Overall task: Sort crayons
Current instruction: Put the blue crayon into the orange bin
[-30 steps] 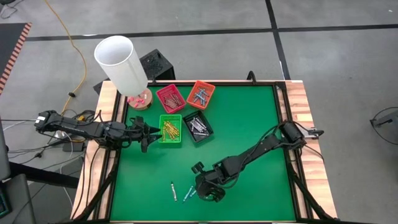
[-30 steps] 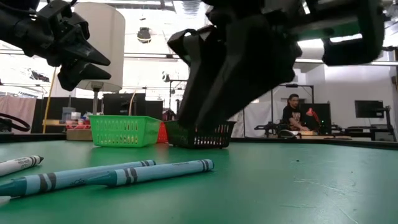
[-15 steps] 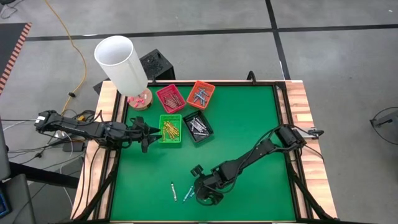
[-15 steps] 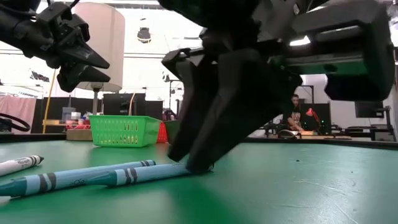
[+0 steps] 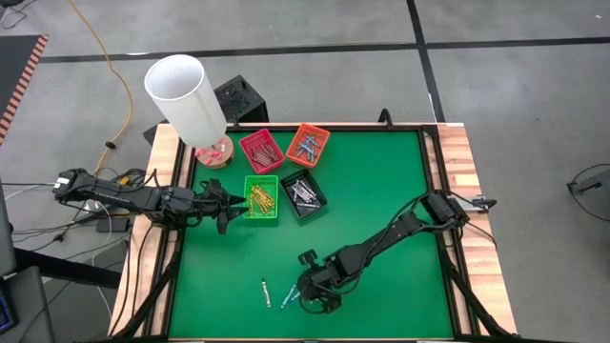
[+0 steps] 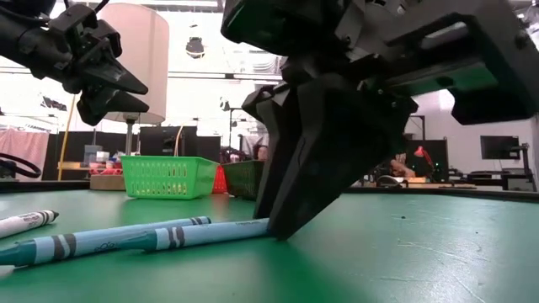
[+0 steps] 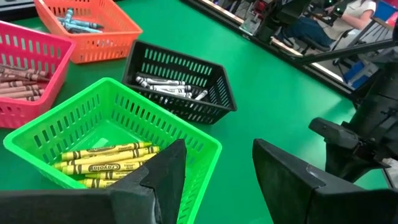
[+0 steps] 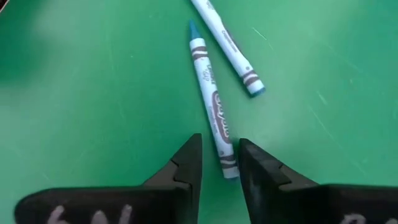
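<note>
Right gripper (image 8: 217,163) tilted down at the mat, fingers straddling 1 blue crayon (image 8: 211,109), not yet clamped, left gripper (image 7: 214,168) spread above green tray (image 7: 74,121)

Even overhead light on my green surface (image 5: 381,191), shadows soft. In the low view bright ceiling lamps glare behind, and my right claw (image 6: 282,231) looms dark against them.

Two light blue crayons (image 8: 212,106) lie flat on the green mat, side by side and slightly angled apart, with a grey-white crayon (image 6: 25,222) just beyond them. The end of the nearer blue one sits between my fingertips. More crayons rest sorted in the trays: yellow ones (image 7: 102,157), grey-white ones (image 7: 168,87), red-brown ones (image 7: 18,78) and blue ones (image 7: 78,23).
</note>
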You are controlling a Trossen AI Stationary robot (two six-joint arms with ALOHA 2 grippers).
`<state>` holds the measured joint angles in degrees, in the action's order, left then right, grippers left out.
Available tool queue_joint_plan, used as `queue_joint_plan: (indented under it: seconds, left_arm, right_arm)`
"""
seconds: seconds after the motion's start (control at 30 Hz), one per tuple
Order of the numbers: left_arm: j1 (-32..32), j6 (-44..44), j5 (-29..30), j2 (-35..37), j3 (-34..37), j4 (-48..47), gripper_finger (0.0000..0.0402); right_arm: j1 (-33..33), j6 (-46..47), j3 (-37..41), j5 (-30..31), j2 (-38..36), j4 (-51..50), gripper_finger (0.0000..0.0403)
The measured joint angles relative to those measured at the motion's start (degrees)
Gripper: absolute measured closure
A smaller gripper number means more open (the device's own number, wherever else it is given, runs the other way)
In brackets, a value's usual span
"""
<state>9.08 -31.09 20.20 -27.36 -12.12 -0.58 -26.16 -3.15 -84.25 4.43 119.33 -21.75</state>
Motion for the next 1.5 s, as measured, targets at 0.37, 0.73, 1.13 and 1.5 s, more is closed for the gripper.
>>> queue_joint_plan:
  seconds: [0.37, 0.73, 1.13, 1.5]
  left_arm:
    - [0.0, 0.0, -0.1, 0.0, 0.0, -0.1, 0.0226]
    - [0.0, 0.0, -0.1, 0.0, 0.0, -0.1, 0.0226]
    - [0.0, 0.0, -0.1, 0.0, 0.0, 0.0, 0.0226]
    - [0.0, 0.1, -0.1, 0.0, 0.0, 0.0, 0.0226]
  right_arm:
    - [0.1, 6.9, -0.1, 0.2, -0.1, -3.8, 0.0374]
    - [-0.6, 12.0, -0.2, 0.9, -0.2, -5.5, 0.0400]
    - [-2.0, 12.7, -9.3, 3.4, 0.1, -19.7, 0.0402]
    - [0.8, 7.2, -24.8, 11.4, 0.0, -40.5, 0.0403]
